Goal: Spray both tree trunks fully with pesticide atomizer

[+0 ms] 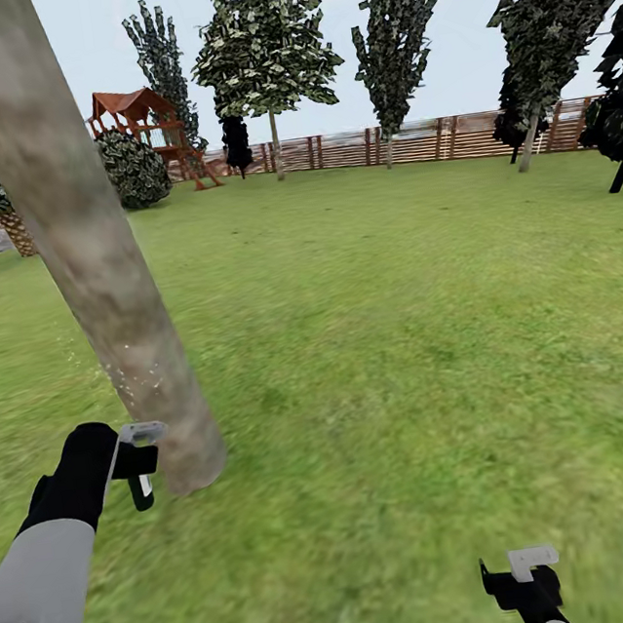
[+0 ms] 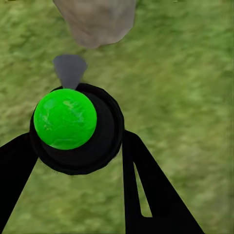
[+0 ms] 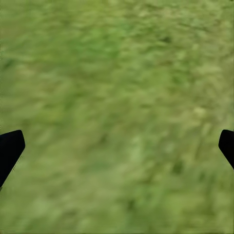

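Atomizer [image 2: 73,129] in left gripper [image 2: 78,146], nozzle toward tree trunk [image 2: 95,19].

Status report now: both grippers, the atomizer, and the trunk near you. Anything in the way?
Left gripper shut on atomizer, nozzle toward trunk. Right gripper open over grass. Nothing between nozzle and trunk.
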You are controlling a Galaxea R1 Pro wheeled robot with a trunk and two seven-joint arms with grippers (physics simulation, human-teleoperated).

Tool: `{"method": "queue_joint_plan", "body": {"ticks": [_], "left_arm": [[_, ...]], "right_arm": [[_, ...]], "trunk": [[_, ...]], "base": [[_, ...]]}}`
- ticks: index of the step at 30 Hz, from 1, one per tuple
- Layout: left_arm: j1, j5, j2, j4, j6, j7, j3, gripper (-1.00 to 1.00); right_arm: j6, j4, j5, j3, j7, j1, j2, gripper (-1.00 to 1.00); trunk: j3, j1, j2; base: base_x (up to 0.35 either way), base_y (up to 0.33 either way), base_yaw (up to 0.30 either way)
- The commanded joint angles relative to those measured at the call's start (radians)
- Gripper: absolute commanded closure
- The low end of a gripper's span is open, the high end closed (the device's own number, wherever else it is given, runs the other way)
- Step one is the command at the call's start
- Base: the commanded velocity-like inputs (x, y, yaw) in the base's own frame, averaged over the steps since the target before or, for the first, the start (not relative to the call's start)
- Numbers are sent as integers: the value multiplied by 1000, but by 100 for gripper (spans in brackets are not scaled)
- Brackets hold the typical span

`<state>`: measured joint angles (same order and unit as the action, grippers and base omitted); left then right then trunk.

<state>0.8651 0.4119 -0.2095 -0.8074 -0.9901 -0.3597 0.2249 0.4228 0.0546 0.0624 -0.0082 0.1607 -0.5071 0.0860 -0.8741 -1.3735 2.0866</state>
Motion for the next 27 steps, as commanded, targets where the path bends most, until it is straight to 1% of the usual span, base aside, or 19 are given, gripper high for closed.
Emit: {"method": "queue_joint_plan", "body": {"ticks": [1,5,9,11,16,18,21,27], "left_arm": [[-2,10,0,-1,-2,-10,3,100],[-9,12,-1,-1,0,-10,1,100],[-12,14,-10,9,11,-7,6,100],[-23,15,-12,12,14,-4,8,100],[-35,15,-13,13,15,-1,10,100],[-35,15,-11,13,15,0,9,100],[-37,16,-6,14,16,1,7,100],[-45,16,-9,15,16,1,10,100]], "right_arm": [[2,-1,7,-1,5,-1,0,-100],[2,-1,7,-1,5,-1,0,-100],[2,-1,7,-1,5,-1,0,-100],[2,-1,7,-1,5,-1,0,-100],[2,-1,7,0,5,-1,-2,-100],[2,-1,7,-1,5,-1,-1,-100],[2,-1,7,-1,5,-1,1,-100],[2,-1,7,-1,5,-1,1,-100]], "trunk": [[-1,0,0],[-1,0,0],[-1,0,0],[-1,0,0],[-1,0,0],[-1,0,0],[-1,0,0],[-1,0,0]], "base": [[307,0,0],[245,-111,0],[38,-20,0],[3,-2,28],[0,0,211],[48,-9,75],[196,-125,15],[236,-163,1]]}}
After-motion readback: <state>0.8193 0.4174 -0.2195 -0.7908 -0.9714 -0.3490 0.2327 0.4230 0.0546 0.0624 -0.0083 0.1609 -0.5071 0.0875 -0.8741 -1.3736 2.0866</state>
